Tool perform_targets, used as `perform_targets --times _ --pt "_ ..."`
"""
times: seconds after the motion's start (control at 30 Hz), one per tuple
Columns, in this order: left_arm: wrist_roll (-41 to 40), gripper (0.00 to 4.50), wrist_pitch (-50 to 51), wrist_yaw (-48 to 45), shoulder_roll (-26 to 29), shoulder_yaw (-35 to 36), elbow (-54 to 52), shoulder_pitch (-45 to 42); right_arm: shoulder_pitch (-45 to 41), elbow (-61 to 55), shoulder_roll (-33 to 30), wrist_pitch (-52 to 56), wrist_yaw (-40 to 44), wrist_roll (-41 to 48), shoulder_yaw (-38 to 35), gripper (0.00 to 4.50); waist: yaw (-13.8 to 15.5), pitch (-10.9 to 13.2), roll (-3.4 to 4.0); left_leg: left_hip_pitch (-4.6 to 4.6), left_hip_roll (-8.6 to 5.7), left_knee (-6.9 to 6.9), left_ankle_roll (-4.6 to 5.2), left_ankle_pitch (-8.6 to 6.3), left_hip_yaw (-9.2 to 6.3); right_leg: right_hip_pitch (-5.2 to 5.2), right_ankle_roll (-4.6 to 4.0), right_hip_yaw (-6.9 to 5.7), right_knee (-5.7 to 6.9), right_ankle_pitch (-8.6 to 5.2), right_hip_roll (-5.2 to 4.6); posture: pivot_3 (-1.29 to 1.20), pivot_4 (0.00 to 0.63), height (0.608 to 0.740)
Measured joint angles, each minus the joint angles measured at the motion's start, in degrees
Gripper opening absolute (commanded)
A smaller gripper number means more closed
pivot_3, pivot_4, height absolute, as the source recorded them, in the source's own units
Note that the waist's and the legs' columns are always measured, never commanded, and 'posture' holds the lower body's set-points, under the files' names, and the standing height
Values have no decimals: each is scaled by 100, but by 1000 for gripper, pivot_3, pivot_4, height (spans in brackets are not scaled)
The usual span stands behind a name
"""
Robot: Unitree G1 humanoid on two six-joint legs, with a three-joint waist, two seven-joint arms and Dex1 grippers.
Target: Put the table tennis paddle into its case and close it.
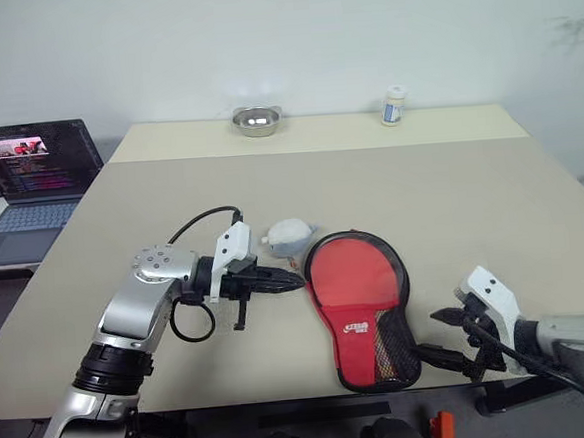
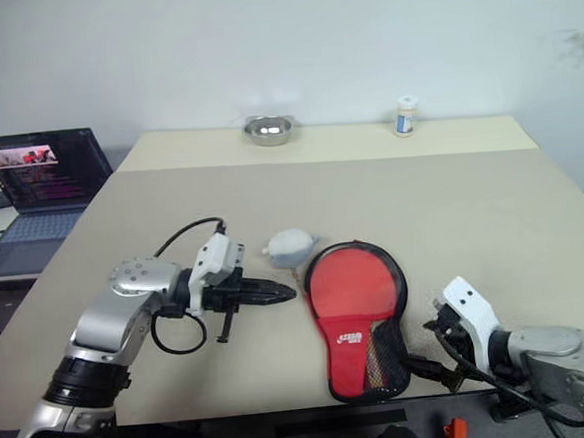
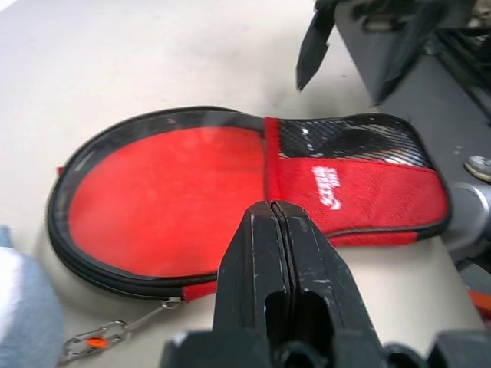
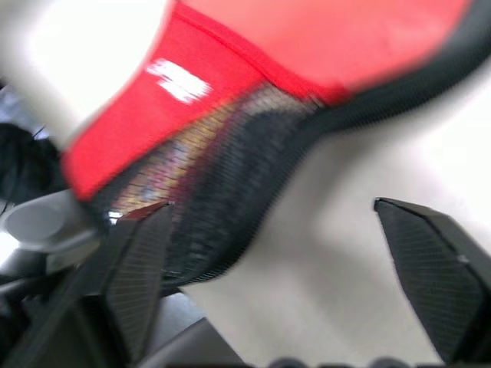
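Beige table (image 1: 440, 184) carries the red case (image 1: 360, 304), flat near the front edge, mesh pocket end toward the robot, zipped shut. Left gripper (image 1: 294, 279) sits just beside the case's round end, fingers pressed together, holding nothing. Right gripper (image 1: 443, 337) is near the pocket end, fingers spread wide, empty.

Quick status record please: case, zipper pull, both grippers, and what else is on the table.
case: red side up with mesh pocket, flat near the table's front edge, narrow end toward the robot
zipper pull: metal tab, lying on the table beside the case's round end
left gripper: shut, empty, beside the case's round end
right gripper: open, empty, beside the narrow end
table: grey-white pouch, metal bowl, small bottle
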Motion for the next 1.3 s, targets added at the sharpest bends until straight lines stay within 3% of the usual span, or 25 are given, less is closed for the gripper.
perform_targets --times 0.07,0.17,0.3,0.33,0.4,0.53,0.77,0.97,1.3 --pt "2 0 11 146 -8 69 36 -1 -430 92 8 -252 94 16 6 4472 -9 1 -1 2 -1 1 0 0 1 2 1 2 0 0 0 0 150 740" --pt "5 0 174 441 -30 145 203 -74 -1438 711 587 -674 -8 -74 309 4472 -20 -1 -6 7 -2 1 0 1 0 4 0 2 3 0 3 0 150 740" --pt "-37 0 536 766 26 349 272 -135 -2066 1645 1184 -1311 -137 -669 1317 4472 -13 -1 -7 -6 -2 -1 0 0 2 -8 -29 0 4 12 1 0 150 740" --pt "-70 175 652 776 76 373 266 -124 -2098 1879 1217 -1501 -117 -877 1592 4496 -1 -1 -7 -11 -4 -1 0 0 3 -10 -31 -2 0 14 -1 0 150 740" --pt "-104 612 798 865 128 490 270 -93 -2151 2331 1333 -1832 -65 -1250 2013 4500 14 -1 -7 -16 -8 0 1 0 5 -12 -30 -1 -5 14 -6 0 150 740" --pt "-59 2026 807 1201 120 591 363 -141 -2282 2942 1677 -2397 85 -1751 2662 4500 17 0 -7 -15 -9 0 1 0 4 -11 -30 -4 -2 14 -8 0 150 740" --pt "373 4466 454 1598 -209 535 1357 -739 -2295 3234 1773 -2737 277 -2158 2880 4500 25 0 -8 -6 -7 5 0 2 3 -7 -31 -8 12 15 -5 0 150 740" --pt "1045 4466 -153 1769 -892 139 3295 -1798 -2281 3221 1994 -2752 196 -2371 2943 4500 52 -2 -10 -8 -11 5 1 1 8 -8 -31 -11 9 15 -3 0 150 740" --pt "1726 4466 -1099 1663 -1608 -110 5631 -2586 -2196 2696 2061 -2703 -103 -2544 2870 4500 23 -2 -11 -14 -9 4 1 1 11 -19 -30 -13 14 16 -2 0 150 740"
